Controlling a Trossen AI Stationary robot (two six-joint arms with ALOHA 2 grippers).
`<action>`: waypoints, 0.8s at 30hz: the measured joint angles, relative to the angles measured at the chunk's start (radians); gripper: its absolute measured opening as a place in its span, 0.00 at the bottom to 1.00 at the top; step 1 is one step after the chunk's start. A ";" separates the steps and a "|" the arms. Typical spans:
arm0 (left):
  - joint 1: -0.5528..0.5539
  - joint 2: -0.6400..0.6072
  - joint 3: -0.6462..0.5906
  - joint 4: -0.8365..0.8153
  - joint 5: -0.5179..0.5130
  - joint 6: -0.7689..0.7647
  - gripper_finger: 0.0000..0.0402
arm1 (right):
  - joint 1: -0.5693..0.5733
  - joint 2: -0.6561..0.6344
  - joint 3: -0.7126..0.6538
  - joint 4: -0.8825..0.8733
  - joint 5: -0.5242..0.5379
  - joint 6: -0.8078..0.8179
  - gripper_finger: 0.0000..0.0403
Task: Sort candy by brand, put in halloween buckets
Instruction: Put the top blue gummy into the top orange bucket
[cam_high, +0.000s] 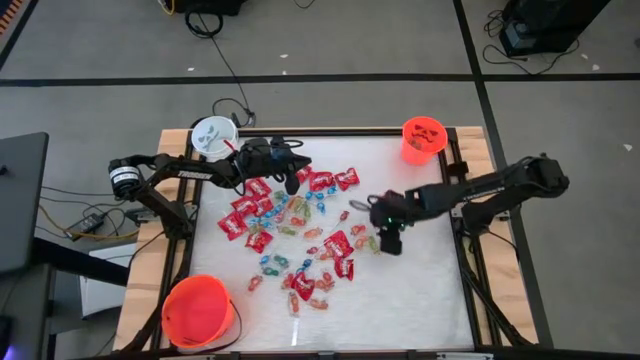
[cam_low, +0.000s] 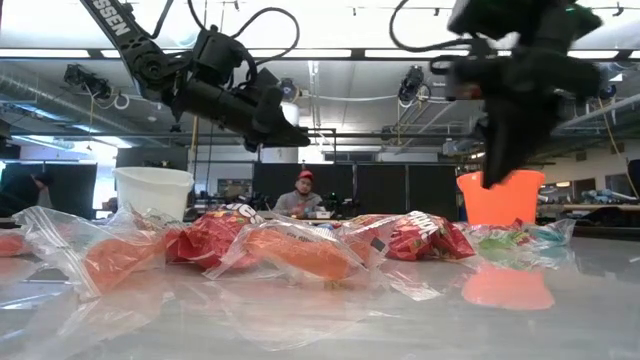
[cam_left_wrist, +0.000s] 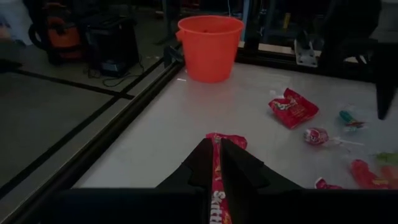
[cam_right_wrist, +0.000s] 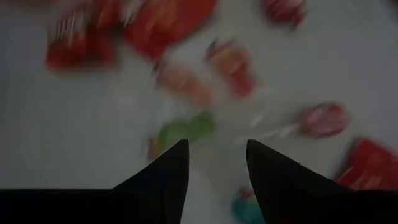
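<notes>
Readable lettering

"Skitt…" in white runs along the red packet (cam_left_wrist: 217, 186); white letters "SSEN" show on the left arm (cam_low: 112, 17).

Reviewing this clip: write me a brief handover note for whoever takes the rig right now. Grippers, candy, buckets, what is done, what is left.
Left gripper: shut, empty, raised over the pile's far-left part, near the white bucket.
Right gripper: open, empty, above the pile's right edge, over loose sweets.
Candy pile: spread mid-table, mostly unsorted.
Buckets: white at the far-left corner, small orange bucket at the far-right corner, large orange bucket at the near-left corner. None visibly holds candy, though the views show little of their insides.
Left: drop the held packet, then sort nearly everything else.
</notes>
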 joint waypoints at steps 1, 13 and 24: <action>0.000 0.000 0.000 -0.001 0.000 0.000 0.09 | 0.018 0.000 -0.009 -0.014 0.021 0.005 0.43; 0.000 0.000 0.000 -0.002 0.000 0.016 0.09 | 0.046 0.000 -0.080 -0.145 0.068 0.050 0.43; 0.000 0.000 0.000 -0.003 0.000 0.019 0.09 | 0.005 0.000 -0.190 0.057 0.128 0.004 0.38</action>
